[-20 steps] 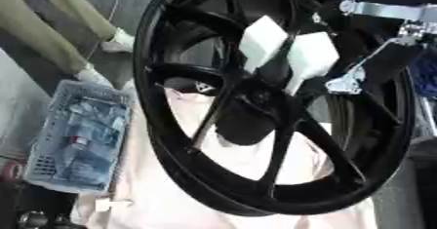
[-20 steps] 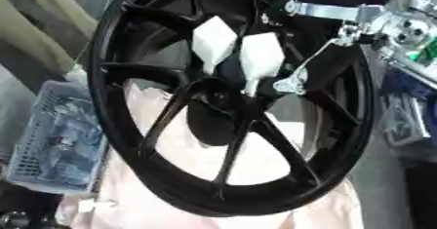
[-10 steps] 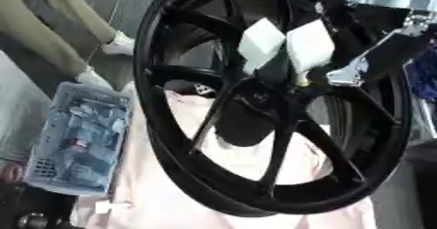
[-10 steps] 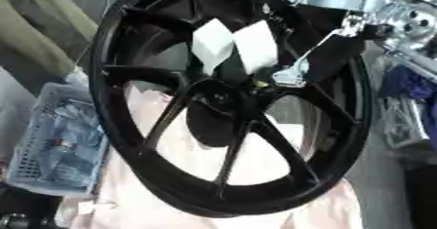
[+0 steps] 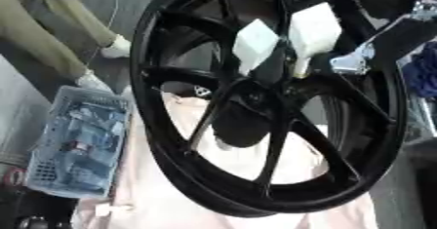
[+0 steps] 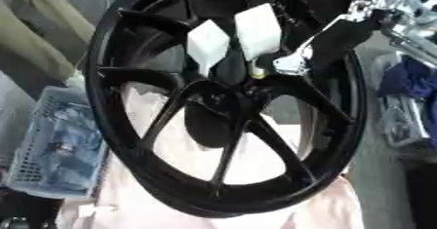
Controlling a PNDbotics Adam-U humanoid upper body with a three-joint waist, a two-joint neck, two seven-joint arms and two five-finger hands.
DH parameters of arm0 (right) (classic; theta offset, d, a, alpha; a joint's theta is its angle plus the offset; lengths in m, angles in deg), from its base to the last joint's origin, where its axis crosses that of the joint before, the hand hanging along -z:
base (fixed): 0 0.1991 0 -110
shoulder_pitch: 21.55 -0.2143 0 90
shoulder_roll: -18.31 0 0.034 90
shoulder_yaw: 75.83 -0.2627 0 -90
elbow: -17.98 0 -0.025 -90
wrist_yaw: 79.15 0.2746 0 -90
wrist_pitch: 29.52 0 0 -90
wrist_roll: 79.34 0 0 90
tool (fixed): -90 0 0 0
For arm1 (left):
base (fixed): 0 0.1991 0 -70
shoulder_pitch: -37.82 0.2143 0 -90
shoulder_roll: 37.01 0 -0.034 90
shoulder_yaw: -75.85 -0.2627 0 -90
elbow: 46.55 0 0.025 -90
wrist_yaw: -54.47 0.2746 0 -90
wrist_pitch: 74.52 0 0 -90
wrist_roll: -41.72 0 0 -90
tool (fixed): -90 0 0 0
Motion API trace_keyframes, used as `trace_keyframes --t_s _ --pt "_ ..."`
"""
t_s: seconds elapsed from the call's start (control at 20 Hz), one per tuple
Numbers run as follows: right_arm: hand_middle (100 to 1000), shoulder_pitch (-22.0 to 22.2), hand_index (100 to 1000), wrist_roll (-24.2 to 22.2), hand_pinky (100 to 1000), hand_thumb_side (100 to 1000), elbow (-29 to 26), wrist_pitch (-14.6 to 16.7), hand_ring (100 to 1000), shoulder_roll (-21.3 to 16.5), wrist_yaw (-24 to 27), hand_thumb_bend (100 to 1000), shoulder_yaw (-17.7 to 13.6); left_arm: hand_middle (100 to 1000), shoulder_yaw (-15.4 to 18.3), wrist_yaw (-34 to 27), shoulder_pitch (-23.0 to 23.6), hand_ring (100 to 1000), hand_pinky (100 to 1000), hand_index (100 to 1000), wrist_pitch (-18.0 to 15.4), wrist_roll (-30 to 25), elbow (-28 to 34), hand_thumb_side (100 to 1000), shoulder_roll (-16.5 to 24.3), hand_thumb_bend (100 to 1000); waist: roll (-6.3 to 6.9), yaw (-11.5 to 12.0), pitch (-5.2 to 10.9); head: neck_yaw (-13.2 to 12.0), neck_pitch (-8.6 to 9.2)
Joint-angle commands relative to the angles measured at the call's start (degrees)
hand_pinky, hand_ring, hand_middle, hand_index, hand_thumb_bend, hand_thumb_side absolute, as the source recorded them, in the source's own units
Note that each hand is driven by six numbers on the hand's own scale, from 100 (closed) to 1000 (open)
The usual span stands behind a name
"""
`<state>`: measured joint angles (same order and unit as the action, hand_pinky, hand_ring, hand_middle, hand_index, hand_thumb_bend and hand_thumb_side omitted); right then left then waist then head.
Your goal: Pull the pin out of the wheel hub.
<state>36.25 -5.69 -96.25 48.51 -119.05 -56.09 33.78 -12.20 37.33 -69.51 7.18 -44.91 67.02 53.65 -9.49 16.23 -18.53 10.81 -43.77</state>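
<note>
The right hand (image 6: pixel 294 60) now sits higher over the hub (image 6: pixel 224 101) than a second ago, its fingertip beside a small yellowish pin (image 6: pixel 256 73) below the white blocks (image 6: pixel 232 35).

A big black wheel (image 5: pixel 265 101) with spokes stands tilted on a pale pink cloth (image 5: pixel 213 194). Two white blocks (image 5: pixel 282 40) are just beside each other above the hub (image 5: pixel 256 94), the left one sitting in the wheel, the right one being lifted. From the far right the right hand (image 5: pixel 363 57) reaches in, holding the right block. At the near left lies a grey basket (image 5: pixel 77 147) with small things inside.
</note>
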Motion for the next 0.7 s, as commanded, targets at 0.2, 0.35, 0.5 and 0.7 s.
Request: trace_keyframes --t_s 0.2,0.35,0.5,0.7 --pt "403 -1.13 548 1.02 549 100 -0.36 0.17 703 -2.73 3.17 100 -3.09 704 0.26 0.23 -0.03 765 906 784 0.16 0.14 1.02 689 0.46 100 0.99 -0.54 2.02 0.17 -0.35" --pt "402 -1.41 548 2.39 544 100 -0.36 -0.06 701 -3.55 5.37 100 -5.8 705 0.39 0.2 0.13 765 906 785 0.03 0.29 1.02 688 0.53 100 1.43 -1.07 2.35 0.0 -0.35" --pt "401 -1.55 548 3.61 539 100 -0.36 -0.51 701 -4.31 7.9 100 -8.24 704 0.44 0.21 0.26 765 906 785 0.0 0.36 1.02 689 0.57 100 1.68 -1.42 2.45 -0.22 -0.35" --pt "399 -0.92 547 6.05 531 100 -0.36 -1.34 699 -5.53 10.88 100 -11.86 704 0.55 0.34 0.53 765 906 785 0.0 0.48 1.02 689 0.64 100 1.96 -1.98 2.44 -0.73 -0.35"
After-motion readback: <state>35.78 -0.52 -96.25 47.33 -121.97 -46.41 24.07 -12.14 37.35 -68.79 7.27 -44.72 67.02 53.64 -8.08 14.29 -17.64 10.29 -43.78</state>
